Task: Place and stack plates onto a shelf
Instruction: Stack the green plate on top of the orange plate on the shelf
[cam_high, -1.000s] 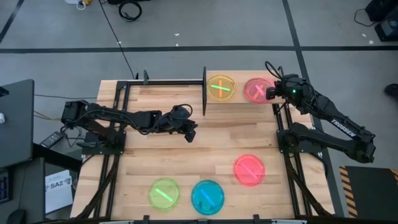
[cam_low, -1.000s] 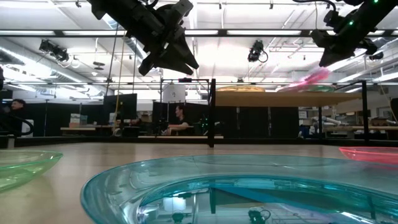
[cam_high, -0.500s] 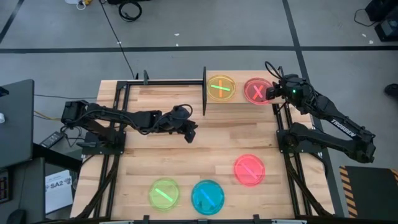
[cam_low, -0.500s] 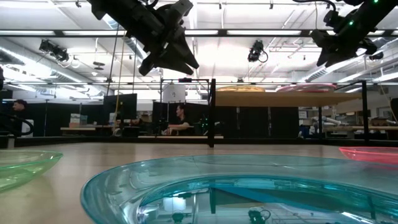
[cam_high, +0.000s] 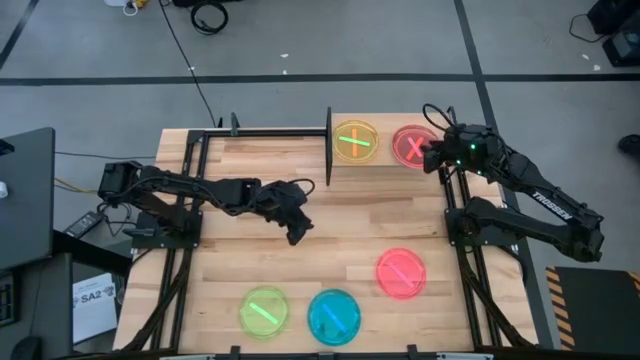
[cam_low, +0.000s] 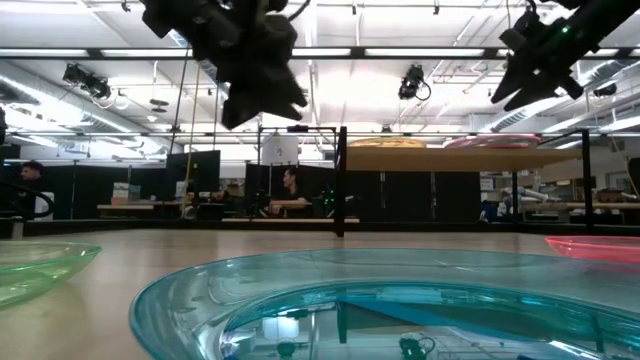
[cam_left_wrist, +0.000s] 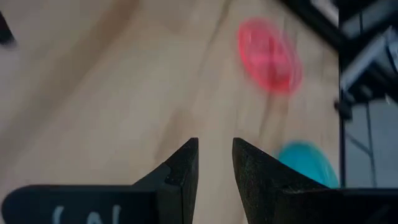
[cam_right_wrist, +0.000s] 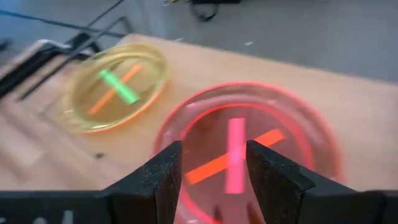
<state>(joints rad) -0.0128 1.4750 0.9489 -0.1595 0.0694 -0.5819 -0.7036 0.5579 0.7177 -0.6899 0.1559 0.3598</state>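
We see a large light-wood slatted counter (cam_high: 300, 250) carrying everything, with a dark arm at each side. At its far edge stands the small rectangular light-wood shelf on thin black posts (cam_high: 385, 165), and on that board lie two stacks side by side. One is a round translucent green plate over an orange one (cam_high: 355, 142); its crossed stripes show plainly in the right wrist view. Just beside it is a round translucent pink plate on top of an orange one (cam_high: 411, 146), again with stripes crossing, lying flat on the shelf.

Three plates lie on the counter near its front edge: a round translucent pink plate with a pale stripe (cam_high: 401, 273), a round translucent teal plate (cam_high: 333, 315) and a round translucent green plate (cam_high: 264, 311), the last two just beside each other and the pink one a little apart, nearer the right arm's base.

The right gripper (cam_high: 432, 155) hangs at the shelf's right end, beside the pink-topped stack; its fingers (cam_right_wrist: 163, 174) are partly open and empty (the plate sits free below and between them, touching neither).

The left gripper (cam_high: 297, 230) hovers above the bare middle of the counter, well apart from every plate. Its fingers (cam_left_wrist: 180, 174) stand slightly apart with a narrow gap between them, holding nothing.
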